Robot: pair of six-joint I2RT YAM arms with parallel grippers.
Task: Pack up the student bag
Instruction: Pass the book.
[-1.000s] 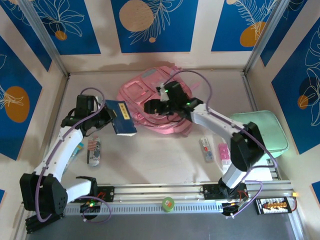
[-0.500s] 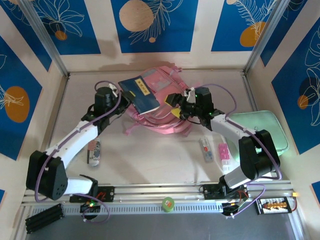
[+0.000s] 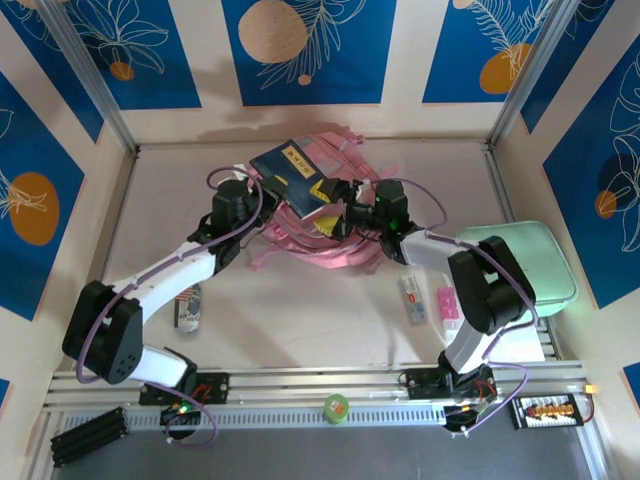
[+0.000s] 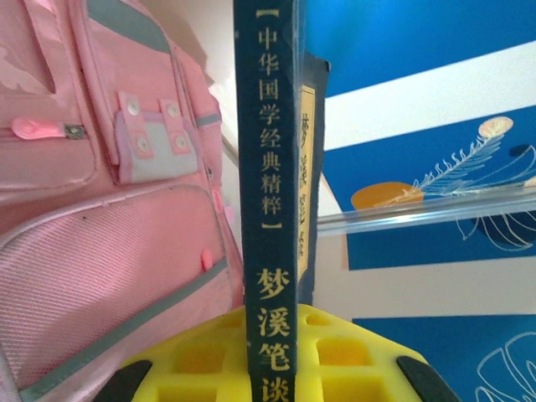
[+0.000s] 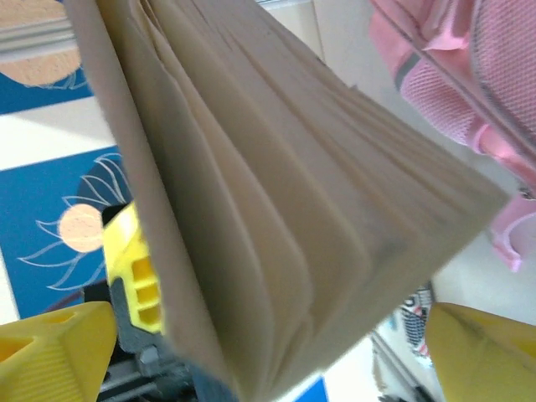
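The student bag [image 3: 325, 240] lies pink and crumpled at the back middle of the table. Over it my left gripper [image 3: 268, 192] holds a dark blue book [image 3: 292, 172], tilted. In the left wrist view the book's spine [image 4: 268, 209] with gold characters stands upright between the yellow jaws of my left gripper [image 4: 272, 373], and the bag's pockets [image 4: 100, 209] lie to the left. My right gripper [image 3: 338, 203] is open at the book's right edge. In the right wrist view the page edges [image 5: 276, 209] sit close in front of my right gripper [image 5: 268, 360], whose yellow fingers [image 5: 50, 352] are spread wide.
A mint-green flat case [image 3: 525, 262] lies at the right edge. A striped remote-like item [image 3: 188, 302] lies near the left arm. A white item [image 3: 412, 298] and a pink one [image 3: 448, 306] lie right of centre. A green tape roll [image 3: 335, 407] sits on the front rail.
My left arm has carried the book from the left side up and over the bag. My right gripper has opened wide at the book's edge.
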